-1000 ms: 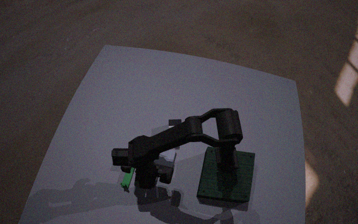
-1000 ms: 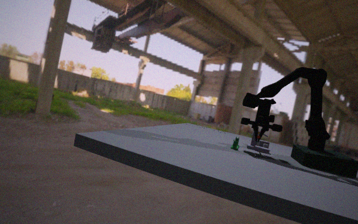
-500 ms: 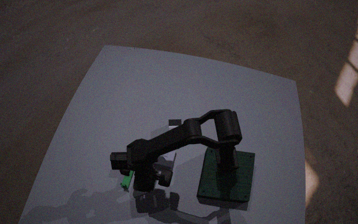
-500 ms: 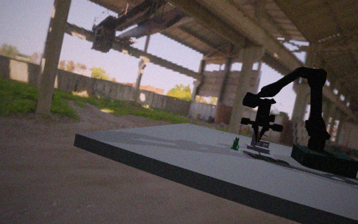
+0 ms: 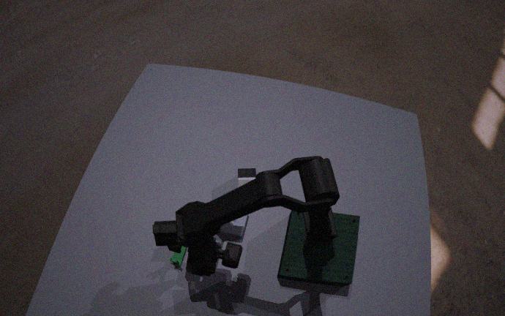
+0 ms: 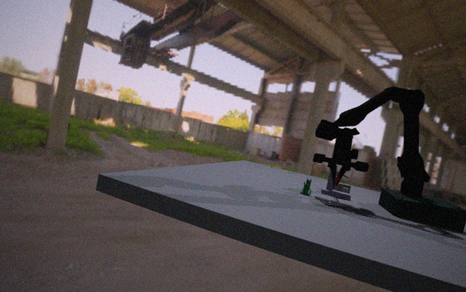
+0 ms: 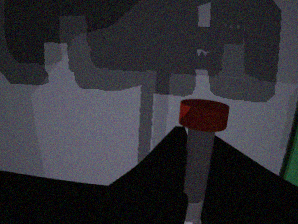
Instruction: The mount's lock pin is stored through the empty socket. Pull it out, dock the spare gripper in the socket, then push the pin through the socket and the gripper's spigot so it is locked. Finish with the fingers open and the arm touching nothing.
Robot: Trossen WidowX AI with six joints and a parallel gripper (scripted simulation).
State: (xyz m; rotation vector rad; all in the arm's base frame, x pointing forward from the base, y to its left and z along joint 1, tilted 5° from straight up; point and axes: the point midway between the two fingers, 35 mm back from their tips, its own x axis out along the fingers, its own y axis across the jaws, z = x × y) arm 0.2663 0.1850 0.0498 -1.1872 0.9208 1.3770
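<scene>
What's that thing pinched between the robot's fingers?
A thin grey pin with a red cap, clamped in the gripper. The wrist view shows it best.

A black arm [image 5: 238, 199] reaches from its green base plate [image 5: 346, 223] across the grey table [image 5: 186, 130], its wrist above a green piece [image 5: 178, 257] and grey parts.

Concrete pillars [image 6: 67, 75], dirt floor [image 5: 260, 33], grass [image 6: 20, 127]; dim, maybe roofed.

red-headed lock pin [image 7: 202, 115] upright; green spare gripper [image 5: 178, 256] beside.
</scene>
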